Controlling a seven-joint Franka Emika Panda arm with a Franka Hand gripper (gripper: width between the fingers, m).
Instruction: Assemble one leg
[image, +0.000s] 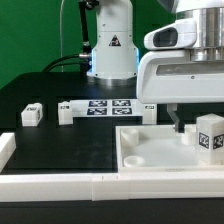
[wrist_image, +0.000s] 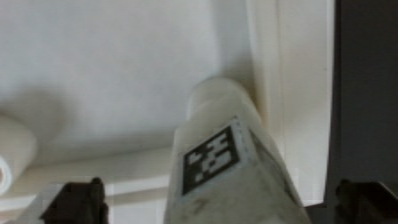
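One leg (image: 208, 137) stands in the tray (image: 150, 152), close to its rim. The gripper (wrist_image: 217, 205) hangs over it, released, with fingers (wrist_image: 80, 200) spread wide on either side.

Arm base column (image: 121, 60) was white, black triangle warning sticker (image: 114, 42) on its front, blue glow (image: 96, 69) at its foot, black cables (image: 61, 30) beside it. Wrist housing (image: 185, 75) was white, grey-jointed; fingertips (wrist_image: 75, 203) dark.
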